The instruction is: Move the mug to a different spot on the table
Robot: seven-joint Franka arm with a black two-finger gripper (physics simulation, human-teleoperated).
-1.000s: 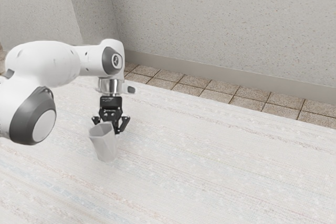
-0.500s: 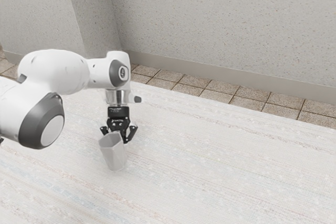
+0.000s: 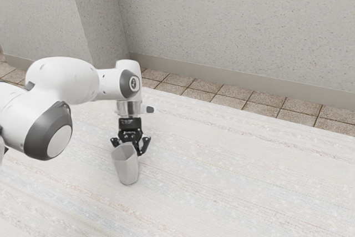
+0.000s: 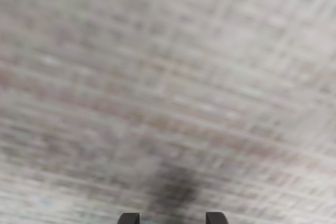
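One pinch is all that holds it: the arm reaches in from the left, gripper clenched on the far rim of the mug (upright at the near left of the table); swinging rightward could twist it loose or tip it.

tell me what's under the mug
Under the mug, just the pale table. The mug covers the patch below its base, so whether it touches or hangs above cannot be seen.

Room on the right
The desk lies open right of the mug; the arm blocks its left, the wall stands far.
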